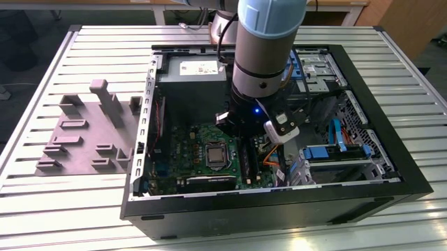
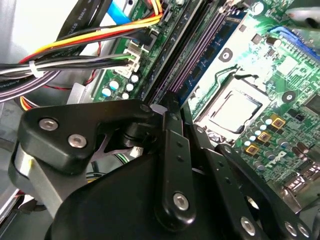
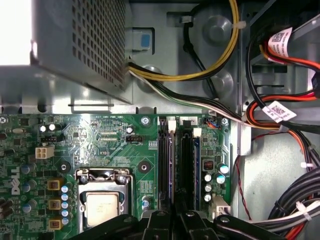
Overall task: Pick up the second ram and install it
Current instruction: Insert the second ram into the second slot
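Note:
The second ram (image 3: 196,160) is a thin blue-green stick standing on edge along a long black socket nearer the processor, and it also appears in the second wrist view (image 2: 212,55). My gripper (image 2: 182,117) is low inside the open computer case, right over the sockets (image 3: 166,165) of the green motherboard (image 1: 199,151). Its black fingers are drawn close together around the stick's near part. The grip point itself is hidden under the gripper body (image 3: 172,222). From the exterior view, the arm's wrist covers the gripper (image 1: 244,137).
The grey power supply (image 1: 192,78) fills the far end of the case. A processor socket (image 3: 102,205) lies beside the memory sockets. Bundled cables (image 3: 280,130) and blue drive brackets (image 1: 335,154) crowd the other side. A grey moulded holder block (image 1: 84,141) sits outside the case.

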Tool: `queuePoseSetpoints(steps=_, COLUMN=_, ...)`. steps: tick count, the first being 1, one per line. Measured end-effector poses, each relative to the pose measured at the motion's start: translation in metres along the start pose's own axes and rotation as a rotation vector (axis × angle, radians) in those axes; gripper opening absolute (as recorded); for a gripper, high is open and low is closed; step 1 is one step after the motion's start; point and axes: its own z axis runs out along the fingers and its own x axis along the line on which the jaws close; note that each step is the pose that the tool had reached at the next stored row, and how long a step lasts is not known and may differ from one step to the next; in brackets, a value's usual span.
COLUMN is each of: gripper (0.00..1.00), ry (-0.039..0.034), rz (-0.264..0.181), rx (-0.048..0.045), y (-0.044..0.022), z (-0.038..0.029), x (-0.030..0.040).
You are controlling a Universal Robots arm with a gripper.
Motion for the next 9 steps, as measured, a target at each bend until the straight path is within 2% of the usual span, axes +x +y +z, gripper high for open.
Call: queuePoseSetpoints(steps=9, gripper=0.14, ry=0.0011, rz=0.0, rx=0.0, y=-0.0013, z=0.0006, x=-0.0013)
